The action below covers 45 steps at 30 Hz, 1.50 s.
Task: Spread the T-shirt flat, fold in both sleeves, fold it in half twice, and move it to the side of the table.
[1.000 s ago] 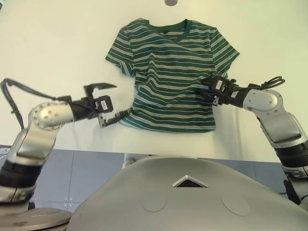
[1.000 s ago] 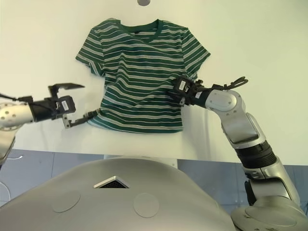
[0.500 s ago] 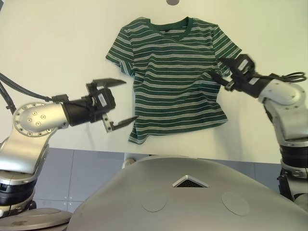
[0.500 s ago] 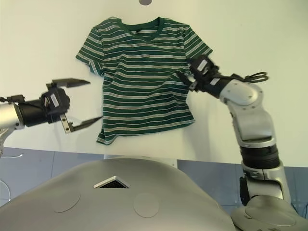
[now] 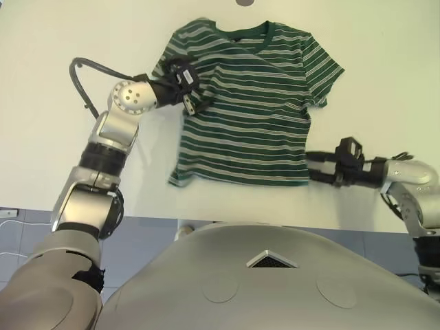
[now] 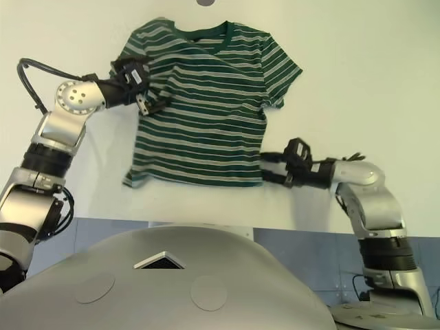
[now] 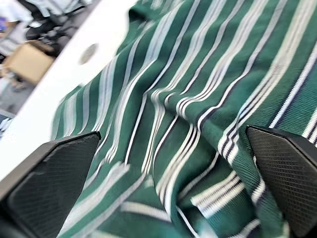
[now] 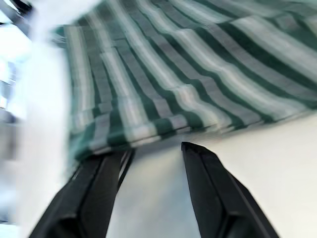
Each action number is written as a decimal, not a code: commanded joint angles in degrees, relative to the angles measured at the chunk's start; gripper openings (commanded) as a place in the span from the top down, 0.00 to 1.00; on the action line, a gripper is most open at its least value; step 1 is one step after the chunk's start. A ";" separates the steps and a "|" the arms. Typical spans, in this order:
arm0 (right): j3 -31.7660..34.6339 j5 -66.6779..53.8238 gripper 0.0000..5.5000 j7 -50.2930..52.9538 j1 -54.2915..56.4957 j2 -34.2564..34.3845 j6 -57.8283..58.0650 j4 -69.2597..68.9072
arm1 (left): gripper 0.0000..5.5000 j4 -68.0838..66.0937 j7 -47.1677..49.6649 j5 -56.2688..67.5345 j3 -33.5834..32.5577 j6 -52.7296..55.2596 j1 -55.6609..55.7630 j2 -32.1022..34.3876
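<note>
Spreading step: left gripper (image 7: 173, 146) gapes wide, rumpled T-shirt (image 5: 247, 103) between its fingers; right gripper (image 8: 156, 151) parted, hem (image 8: 148, 130) just beyond its fingertips. Next, likely: pinch, tug flat.

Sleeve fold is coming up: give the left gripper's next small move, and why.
Probably close the left gripper on the left-sleeve fabric of the T-shirt. Its fingers stand open on either side of a rumpled ridge of striped cloth by that sleeve, which lies bunched and is not yet folded in.
</note>
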<state>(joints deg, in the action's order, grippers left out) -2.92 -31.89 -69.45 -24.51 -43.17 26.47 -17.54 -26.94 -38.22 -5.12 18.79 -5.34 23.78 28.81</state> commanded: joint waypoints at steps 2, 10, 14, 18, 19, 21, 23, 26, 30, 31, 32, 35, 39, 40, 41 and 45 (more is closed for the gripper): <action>1.00 -14.24 0.59 0.12 -4.82 0.54 10.29 -10.11 | 0.02 -9.00 2.46 -1.65 -1.18 -2.17 -4.83 -0.77; 2.94 -12.57 0.59 10.49 2.77 3.51 10.11 -8.29 | 0.02 15.36 -5.55 11.23 -11.47 -1.60 -10.01 4.95; -7.03 2.02 0.59 16.21 8.68 7.16 3.69 -3.26 | 0.02 28.94 -17.69 14.74 -10.99 3.16 -18.56 14.82; -13.86 17.56 0.59 23.66 16.59 9.15 -1.99 10.09 | 0.02 28.19 -21.45 7.11 -3.98 5.07 -19.47 16.80; -13.98 19.59 0.59 25.16 17.96 9.39 -3.28 12.69 | 0.02 24.77 -20.83 3.31 -1.73 3.70 -17.59 16.33; -13.98 23.25 0.59 27.99 20.96 9.52 -5.72 16.83 | 0.02 14.27 -16.20 -2.73 1.35 -1.03 -10.31 12.00; -15.63 29.00 0.59 31.19 25.11 9.21 -9.15 21.31 | 0.02 1.66 -6.84 -6.92 2.24 -6.71 -0.44 5.40; -18.43 35.83 0.59 34.43 29.99 9.35 -14.79 27.27 | 0.02 -8.53 1.30 -9.09 1.58 -13.24 7.15 0.65; -16.69 33.13 0.59 30.43 28.03 7.73 -20.47 23.99 | 0.02 -6.58 -2.99 -5.27 0.30 -18.58 1.21 2.31; -16.51 31.00 0.59 26.84 25.64 5.84 -20.54 20.69 | 0.02 -3.15 -5.96 -4.44 1.16 -18.90 -2.80 4.17; -16.63 29.28 0.59 23.41 23.11 3.64 -20.24 17.53 | 0.02 0.81 -8.69 -3.87 2.07 -18.55 -6.60 5.97; -16.87 24.88 0.59 12.96 13.18 -7.17 -17.20 6.86 | 0.02 20.41 -16.13 -1.26 5.13 -12.13 -18.72 11.93; -12.96 19.50 0.59 5.67 4.91 -18.08 -13.32 -1.02 | 0.02 39.30 -20.17 1.53 5.16 -0.93 -25.14 16.88; -12.02 18.98 0.59 4.92 4.02 -19.63 -13.10 -1.66 | 0.02 42.66 -20.93 3.19 4.62 2.13 -25.75 17.62; -11.19 18.49 0.59 4.24 3.51 -20.75 -12.91 -2.00 | 0.02 45.91 -21.79 5.39 4.12 5.41 -26.43 18.15; -5.19 11.44 0.59 5.14 7.26 -17.65 -10.90 -3.04 | 0.02 55.05 -22.29 14.73 0.51 16.10 -26.08 16.86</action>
<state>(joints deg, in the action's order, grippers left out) -11.03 -18.06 -65.53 -18.63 -62.30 12.90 -20.91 25.14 -60.82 5.60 22.15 6.63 -3.73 46.30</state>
